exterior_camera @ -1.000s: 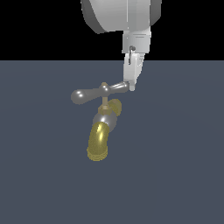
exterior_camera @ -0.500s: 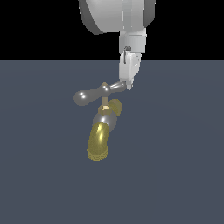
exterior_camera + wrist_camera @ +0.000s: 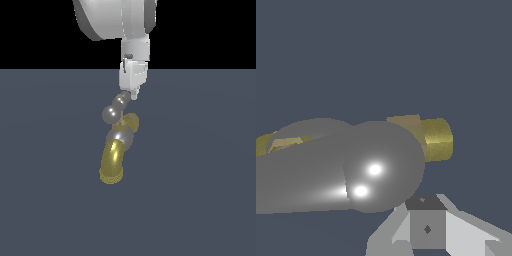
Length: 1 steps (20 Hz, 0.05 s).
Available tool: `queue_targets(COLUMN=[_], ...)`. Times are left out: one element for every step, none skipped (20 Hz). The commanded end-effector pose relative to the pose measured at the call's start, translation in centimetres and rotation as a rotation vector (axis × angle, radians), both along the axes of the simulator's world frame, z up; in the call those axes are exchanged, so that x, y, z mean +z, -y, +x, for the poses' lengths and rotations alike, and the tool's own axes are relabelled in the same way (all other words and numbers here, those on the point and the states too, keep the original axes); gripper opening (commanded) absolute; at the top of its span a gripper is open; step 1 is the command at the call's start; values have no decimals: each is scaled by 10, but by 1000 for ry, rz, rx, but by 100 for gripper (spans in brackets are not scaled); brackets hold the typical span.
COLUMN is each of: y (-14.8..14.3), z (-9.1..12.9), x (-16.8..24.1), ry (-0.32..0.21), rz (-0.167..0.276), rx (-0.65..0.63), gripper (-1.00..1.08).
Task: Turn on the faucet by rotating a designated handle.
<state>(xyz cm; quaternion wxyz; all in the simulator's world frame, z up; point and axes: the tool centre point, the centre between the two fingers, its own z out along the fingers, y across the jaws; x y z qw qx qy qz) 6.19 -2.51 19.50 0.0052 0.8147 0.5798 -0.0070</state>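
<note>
Exterior view shows the handle swung around from crosswise, pushed by the gripper; finger state unclear; faucet is turning on.

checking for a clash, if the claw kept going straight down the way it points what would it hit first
Most likely the handle: the claw points down with its tip right at the crossbar's nearer rounded end, apparently touching it. Below that sits the faucet. Depth is uncertain from the exterior view.
</note>
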Motion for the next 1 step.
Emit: queue_targets(y=[-47], z=[6], x=[1], ry=[5], rz=[17], rx=[57], gripper=[-100])
